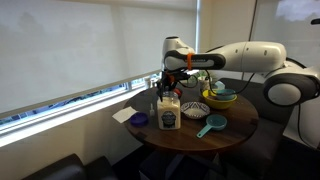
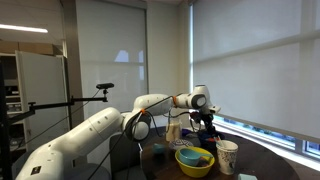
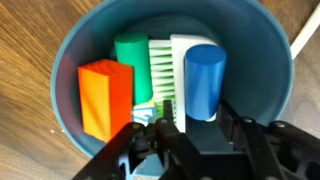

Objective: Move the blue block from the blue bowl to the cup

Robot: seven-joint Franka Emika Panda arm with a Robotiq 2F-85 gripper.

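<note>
Gripper (image 3: 200, 138), jaws apart and empty, over blue block (image 3: 204, 78) in blue bowl (image 3: 72, 45); block's lower end visible.

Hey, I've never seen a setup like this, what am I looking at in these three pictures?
A white robot arm reaches over a round wooden table. Two pictures come from cameras standing in the room; the third from a camera on the arm's wrist, looking down. Its end effector, a two-fingered clamp, is open and holds nothing. Below it sits a blue bowl with an orange block, a green block, a white ridged piece and a blue block. In an exterior view the table also carries a carton and a teal scoop.
</note>
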